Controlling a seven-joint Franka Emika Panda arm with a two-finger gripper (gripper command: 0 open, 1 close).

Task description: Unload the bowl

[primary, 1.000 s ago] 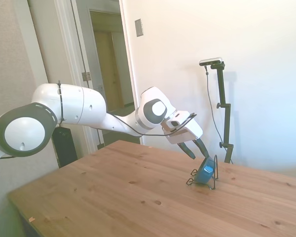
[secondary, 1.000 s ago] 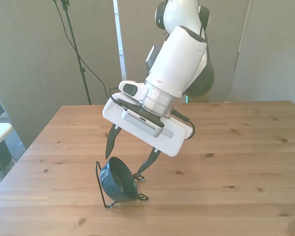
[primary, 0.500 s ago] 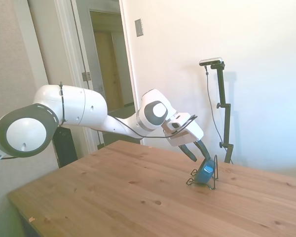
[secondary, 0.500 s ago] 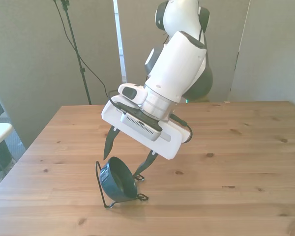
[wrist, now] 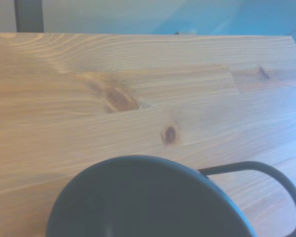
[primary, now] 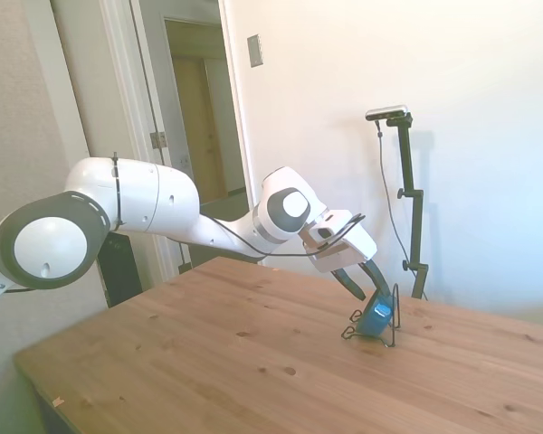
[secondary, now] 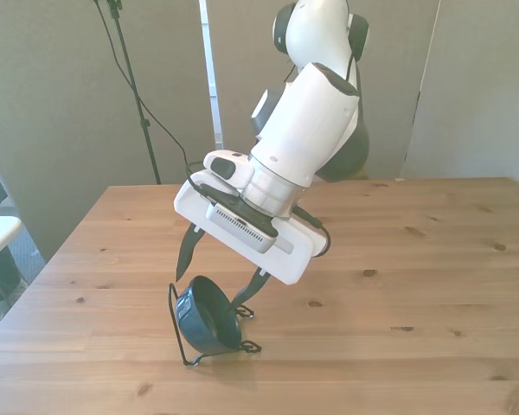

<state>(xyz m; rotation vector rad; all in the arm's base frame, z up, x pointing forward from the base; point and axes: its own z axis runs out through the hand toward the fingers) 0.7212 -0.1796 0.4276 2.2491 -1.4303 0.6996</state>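
The table (secondary: 432, 259) is pale knotty pine, its planks glued edge to edge, with dark knots and long grain that show sharply in the wrist view. Plain pale walls stand behind it, and an open doorway (primary: 199, 117) shows in the side view. The bowl (secondary: 208, 316) sits tipped on edge in a thin black wire rack (secondary: 180, 333) near the table's front edge, toward the front view's left. It is round, shallow and smooth, dark teal with a thin rim. The white gripper (secondary: 218, 272) hangs tilted just above the bowl, its two dark fingers spread apart, one on each side of the rim, holding nothing.
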